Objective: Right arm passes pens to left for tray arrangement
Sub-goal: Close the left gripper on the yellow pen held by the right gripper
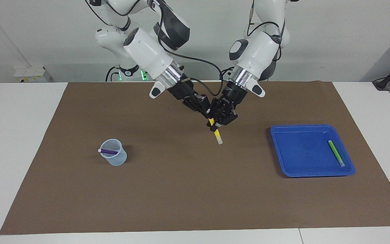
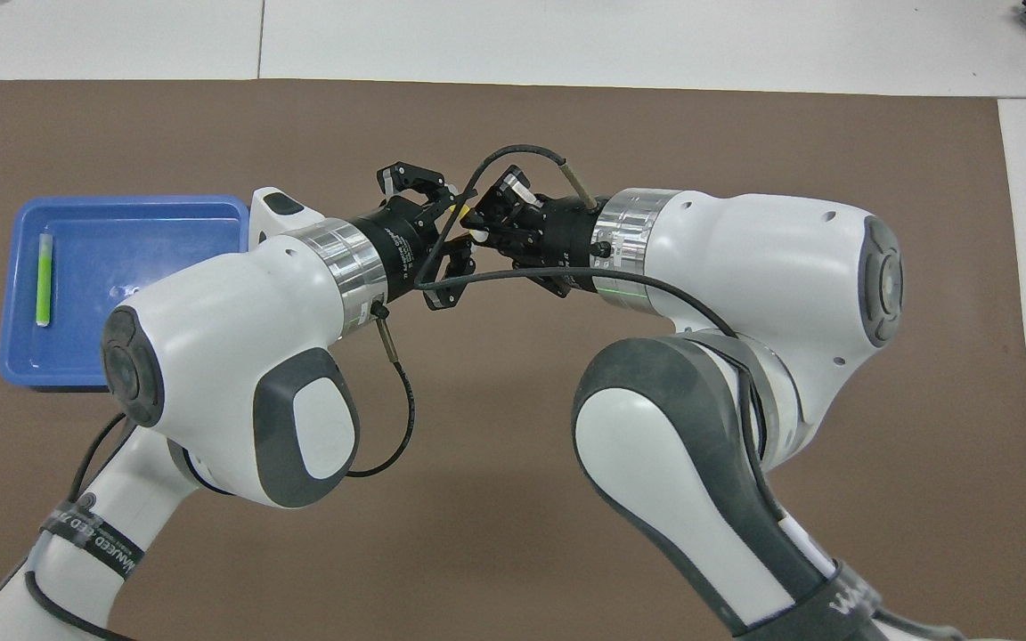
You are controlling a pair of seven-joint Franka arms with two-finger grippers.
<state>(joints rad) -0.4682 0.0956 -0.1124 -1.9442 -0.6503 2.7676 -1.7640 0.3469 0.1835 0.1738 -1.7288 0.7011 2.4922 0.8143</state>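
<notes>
A yellow pen [image 1: 217, 135] hangs tilted in the air over the middle of the brown mat, whitish end down. My right gripper [image 1: 208, 112] is shut on its upper end. My left gripper [image 1: 215, 127] is partly open around the pen's middle, just below the right one. The blue tray [image 1: 296, 169] lies toward the left arm's end of the table, with a green pen [image 1: 336, 153] lying in it along one side. A purple pen [image 1: 108, 151] leans inside a small translucent cup [image 1: 116, 160] toward the right arm's end. In the overhead view the tray [image 2: 130, 240] and green pen [image 2: 44, 279] show beside my left arm.
A brown mat [image 1: 181, 196] covers most of the white table. Both forearms meet over its middle, with a black cable [image 2: 513, 156] looping above the two wrists. The cup is hidden under my right arm in the overhead view.
</notes>
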